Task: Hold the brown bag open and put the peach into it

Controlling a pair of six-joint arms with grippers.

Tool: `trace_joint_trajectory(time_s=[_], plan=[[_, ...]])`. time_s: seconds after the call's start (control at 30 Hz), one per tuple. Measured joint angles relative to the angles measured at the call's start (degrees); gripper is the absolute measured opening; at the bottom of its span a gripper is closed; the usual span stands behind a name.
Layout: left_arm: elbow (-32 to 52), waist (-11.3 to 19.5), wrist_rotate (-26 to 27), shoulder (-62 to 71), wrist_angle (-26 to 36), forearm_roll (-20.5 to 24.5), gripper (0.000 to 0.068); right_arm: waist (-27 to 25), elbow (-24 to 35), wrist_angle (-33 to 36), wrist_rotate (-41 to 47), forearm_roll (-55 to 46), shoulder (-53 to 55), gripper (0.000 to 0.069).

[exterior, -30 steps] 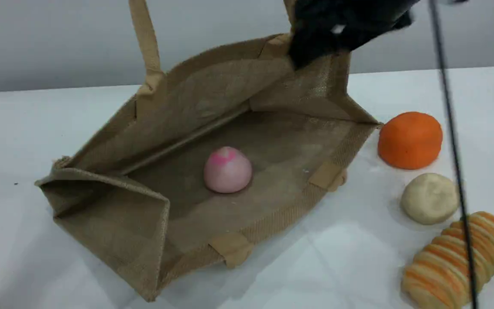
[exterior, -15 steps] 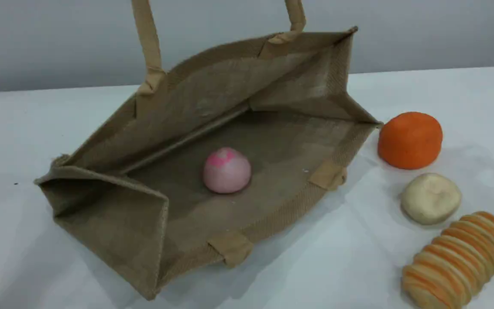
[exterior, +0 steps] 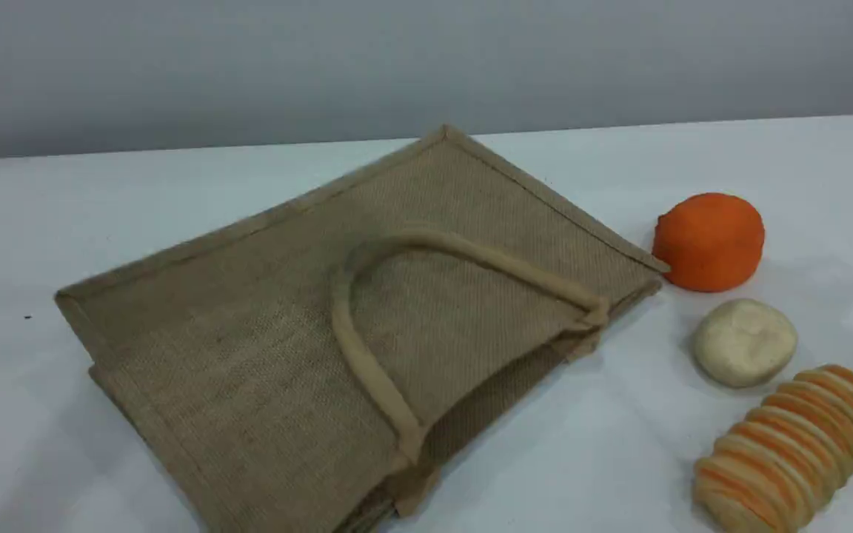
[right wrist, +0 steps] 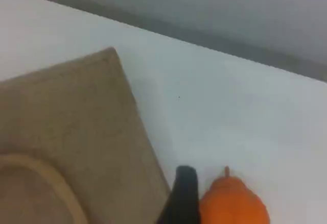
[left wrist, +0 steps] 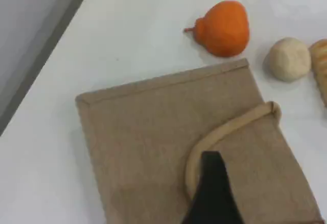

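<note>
The brown bag [exterior: 249, 348] lies flat and closed on the white table, one beige handle [exterior: 426, 240] draped loose across its upper side. The peach is hidden. Neither gripper appears in the scene view. In the left wrist view the left gripper [left wrist: 210, 165] shows one dark fingertip hovering above the bag [left wrist: 153, 137], just beside the handle [left wrist: 230, 127], with nothing in it. In the right wrist view the right gripper [right wrist: 184, 185] hangs above the table between the bag's edge [right wrist: 76, 117] and an orange ball [right wrist: 232, 203], holding nothing.
Right of the bag sit an orange ball [exterior: 708, 240], a cream-white lump [exterior: 743, 342] and a striped bread roll [exterior: 789, 444]. The orange ball [left wrist: 225, 27] and lump [left wrist: 289, 58] also show in the left wrist view. A grey wall runs behind the table.
The bag stood held open with the peach lying inside; its handle has been let go and the upper side has dropped shut over the peach. The dark arm left the scene view.
</note>
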Motion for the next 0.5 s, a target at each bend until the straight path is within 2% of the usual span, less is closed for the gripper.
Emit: trace_joint_trajectory(time_s=[0.13, 0.4, 0.5], plan=[[0.00, 0.00, -5.03, -2.99, 0.07, 4.78, 0.0492, 0.00, -0.52, 3.73, 0.52, -0.85, -5.35, 0.0589], [0.00, 0.00, -17.39, -11.89, 0.25, 19.37, 0.0493, 0.00, -0.58, 13.26, 1.10, -0.80, -19.74, 0.0589], [0.06, 0.00, -22.21, -15.51, 0.31, 23.54, 0.0493, 0.00, -0.58, 17.67, 1.54, -0.60, -26.01, 0.0589]])
